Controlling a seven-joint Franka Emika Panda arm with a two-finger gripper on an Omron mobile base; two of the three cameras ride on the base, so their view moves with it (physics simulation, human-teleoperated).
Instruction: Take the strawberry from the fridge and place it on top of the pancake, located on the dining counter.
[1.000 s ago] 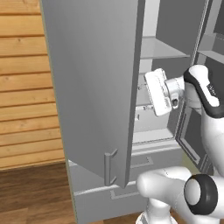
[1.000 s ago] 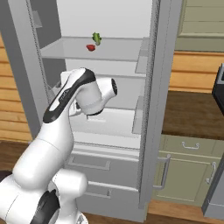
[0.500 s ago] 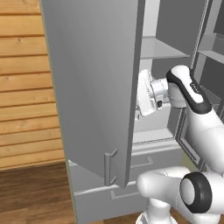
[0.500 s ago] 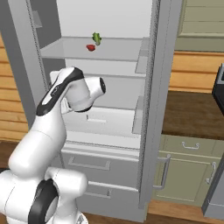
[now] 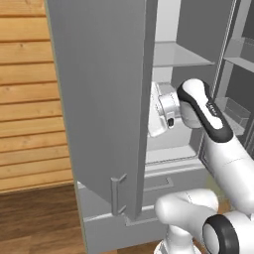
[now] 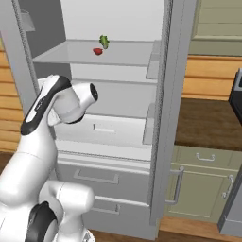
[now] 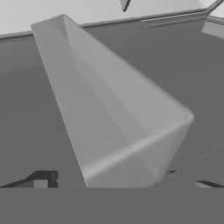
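Note:
The fridge (image 6: 118, 104) stands with both upper doors open. On its upper shelf lies the small red strawberry (image 6: 98, 51), right beside a green leafy vegetable (image 6: 104, 41). My arm is folded low in front of the middle shelf, well below the strawberry, with the hand (image 5: 161, 109) turned toward the left door and its fingers hidden behind the door's edge. In the hand view my gripper (image 7: 124, 181) is open, nothing between the tips, close to a pale door bin (image 7: 118, 118). The pancake and the dining counter are out of view.
The open left door (image 5: 104, 99) hangs close beside my hand. The right door (image 6: 163, 113) with its bins stands open on the other side. Fridge drawers (image 6: 104, 179) are below, pale green cabinets (image 6: 203, 189) to the right, a wood plank wall (image 5: 30, 99) to the left.
The arm has swung its hand left, toward the inside of the left door, and the elbow has shifted left too. The gripper stays open. The strawberry has not moved.

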